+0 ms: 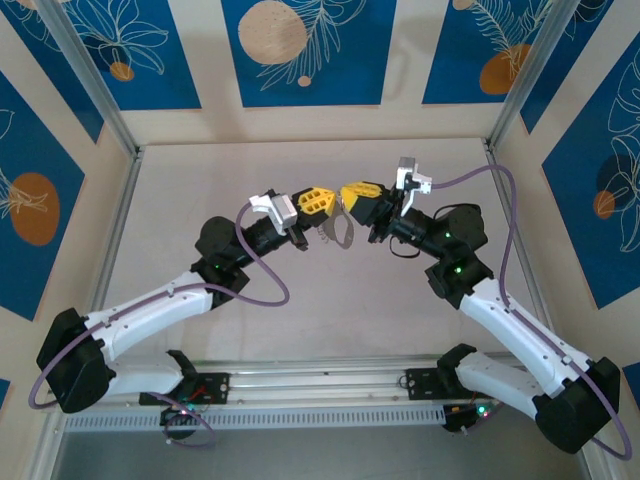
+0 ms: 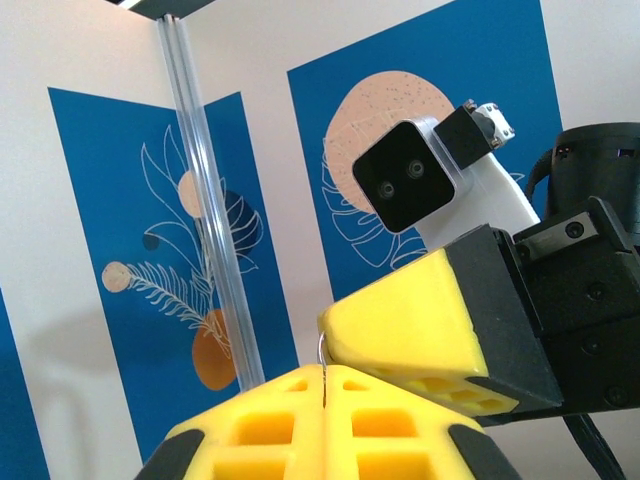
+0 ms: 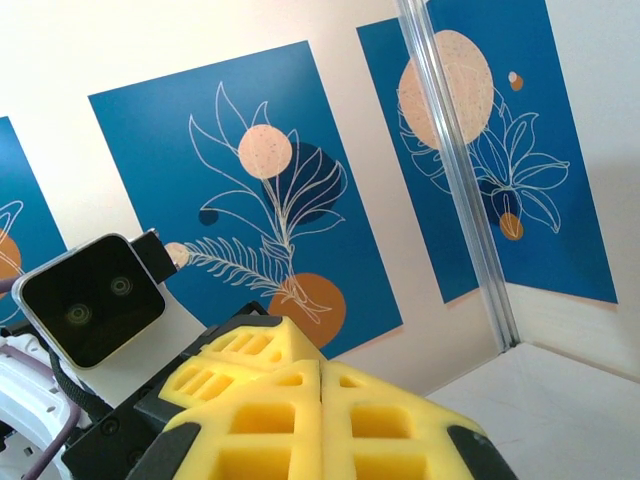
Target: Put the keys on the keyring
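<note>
Mid-air, left gripper (image 1: 326,203) pinches keyring (image 1: 341,236), seemingly — right gripper (image 1: 347,195) clamped.

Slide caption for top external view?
Left gripper and right gripper meet tip to tip above the table, keyring hanging beneath them.

Jaws: yellow | keyring (image 1: 341,235): grey | wall panels (image 1: 310,50): blue, white leaves, orange discs | cables (image 1: 513,210): purple | tabletop (image 1: 330,330): beige
</note>
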You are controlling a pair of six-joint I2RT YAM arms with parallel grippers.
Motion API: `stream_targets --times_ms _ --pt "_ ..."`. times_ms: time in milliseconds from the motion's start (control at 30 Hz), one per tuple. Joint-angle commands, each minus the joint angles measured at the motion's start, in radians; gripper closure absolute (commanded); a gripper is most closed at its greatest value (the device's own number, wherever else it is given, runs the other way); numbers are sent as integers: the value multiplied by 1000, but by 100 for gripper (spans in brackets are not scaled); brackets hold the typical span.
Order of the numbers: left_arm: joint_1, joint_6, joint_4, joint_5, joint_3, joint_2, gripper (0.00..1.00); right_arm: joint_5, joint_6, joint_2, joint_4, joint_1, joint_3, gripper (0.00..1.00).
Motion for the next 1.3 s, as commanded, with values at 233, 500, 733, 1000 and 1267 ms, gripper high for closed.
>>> stream_targets --times_ms 233,500,733,1000,1267 --pt "-10 -13 60 28 14 -6 100 8 1 12 16 9 38 100" --pt "-10 -11 67 26 12 -7 100 21 1 -3 -7 -1 21 100" --pt "-10 -8 69 25 13 -9 100 29 4 -13 -22 -13 1 100" --pt "-10 -8 69 26 14 -10 100 31 10 -14 -30 -23 -8 100" --pt "-10 -8 68 29 16 -8 100 7 20 -7 -30 -25 -7 100"
